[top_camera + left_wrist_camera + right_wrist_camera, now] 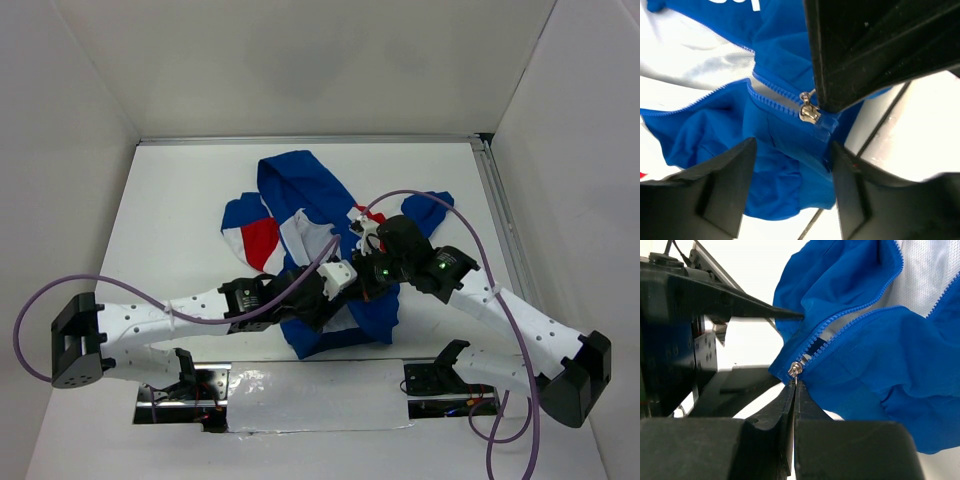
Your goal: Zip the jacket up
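The jacket (295,190) lies open mid-table, royal blue with red and white panels and white lining. My right gripper (795,386) is shut on the pull tab of the silver zipper slider (796,370), which sits at the bottom of the zip near the hem. In the left wrist view the slider (809,111) shows with the right gripper's black fingers (865,45) on it. My left gripper (794,150) is open, with the blue hem (785,180) between its fingers. In the top view both grippers, left (335,300) and right (362,290), meet over the jacket's lower front.
White walls enclose the white table (180,200). A metal rail (500,220) runs along its right edge. A foil-taped strip (300,385) lies at the near edge between the arm bases. Purple cables (430,200) loop over the arms.
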